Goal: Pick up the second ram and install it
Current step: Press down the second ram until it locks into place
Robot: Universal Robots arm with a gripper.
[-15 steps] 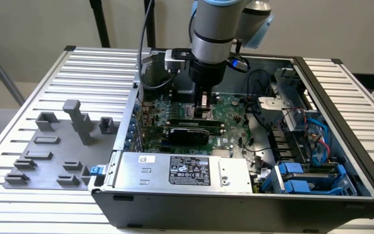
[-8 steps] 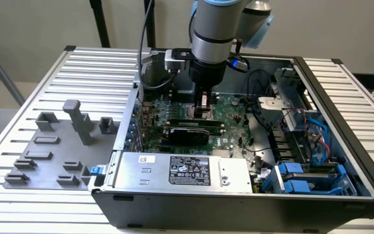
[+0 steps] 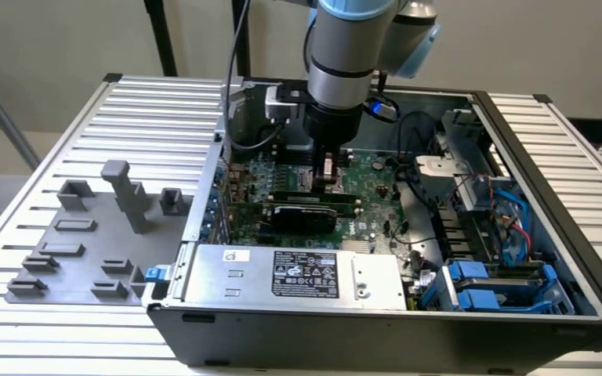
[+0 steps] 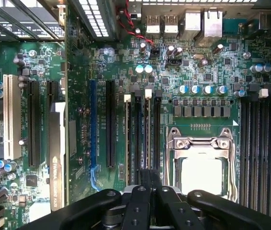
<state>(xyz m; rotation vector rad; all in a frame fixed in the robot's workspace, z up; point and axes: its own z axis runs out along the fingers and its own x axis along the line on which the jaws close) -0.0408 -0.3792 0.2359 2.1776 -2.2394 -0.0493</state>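
Gripper (image 4: 147,203) pressed together over the memory slots (image 4: 142,136) beside the processor (image 4: 201,175); no green stick held; installation apparently unfinished.

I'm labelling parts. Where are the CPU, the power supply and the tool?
CPU (image 4: 201,175), wrist view: centre of its silver lid.
Power supply (image 3: 295,274), exterior view: its top label.
Tool (image 4: 147,191), wrist view: between its black fingertips.
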